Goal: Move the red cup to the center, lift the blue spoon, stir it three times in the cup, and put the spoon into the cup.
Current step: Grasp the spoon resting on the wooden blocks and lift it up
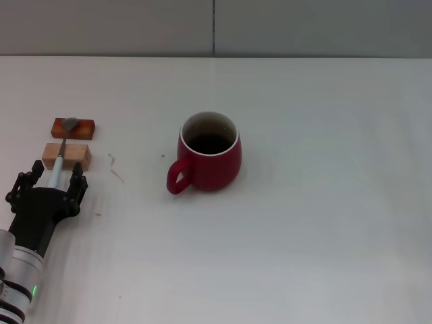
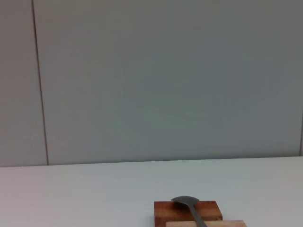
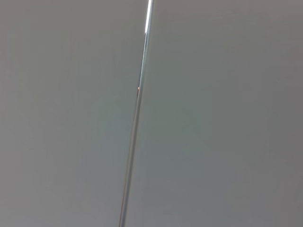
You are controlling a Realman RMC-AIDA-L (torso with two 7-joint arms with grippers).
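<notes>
— What sits on the white surface [image 1: 304,236]?
— One red cup [image 1: 209,154], dark inside, mid-surface; two wooden blocks [image 1: 73,127] carrying one blue spoon [image 1: 59,159].
— The left pincer [image 1: 49,182]?
— Spread around the spoon's handle; touching or not, I cannot tell.

Plain white surface [image 1: 304,256] spread wide before me, a few small specks and scuffs on it near my left side. Behind it stood a grey-green panelled wall [image 1: 304,27], matte, with one thin vertical seam [image 1: 214,27] dividing panels. Lighting was soft and even, shadows faint.
</notes>
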